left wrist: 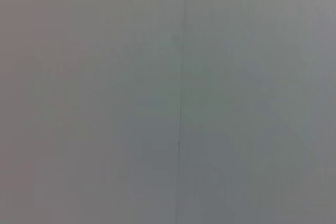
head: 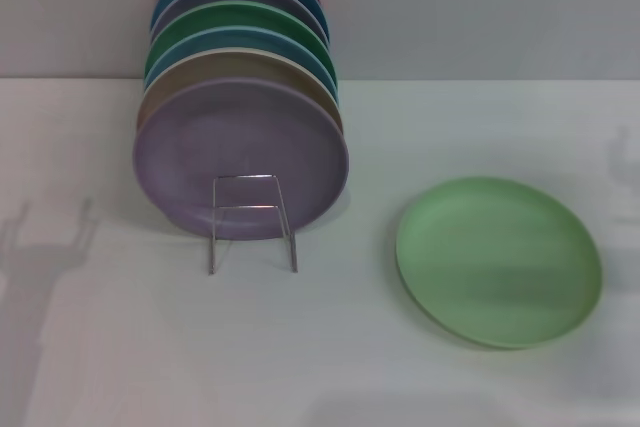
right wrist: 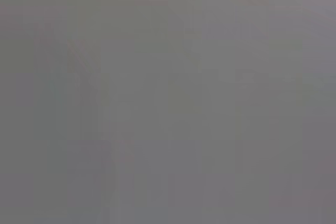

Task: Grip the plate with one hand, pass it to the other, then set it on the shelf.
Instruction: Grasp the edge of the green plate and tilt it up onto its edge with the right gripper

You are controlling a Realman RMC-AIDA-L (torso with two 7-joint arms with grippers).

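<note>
Matte pale-green plate (head: pixel 498 261) lying flat beside the wire rack (head: pixel 252 222).
Neither gripper is showing; claw states perhaps unknowable, wrist views giving only blank grey.

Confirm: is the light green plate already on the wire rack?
No. The light green plate lies flat on the table, apart from the wire rack, on the rack's right in the head view.

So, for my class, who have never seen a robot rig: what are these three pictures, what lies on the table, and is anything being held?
The big picture is from a camera on the robot's head, looking down at a white table. A light green plate lies flat there, apart from a wire rack that holds a row of coloured plates standing on edge, a lavender plate in front. The other two pictures come from cameras on the robot's wrists; both show only blank grey. Neither arm nor its tool is in view, and nothing is held.
</note>
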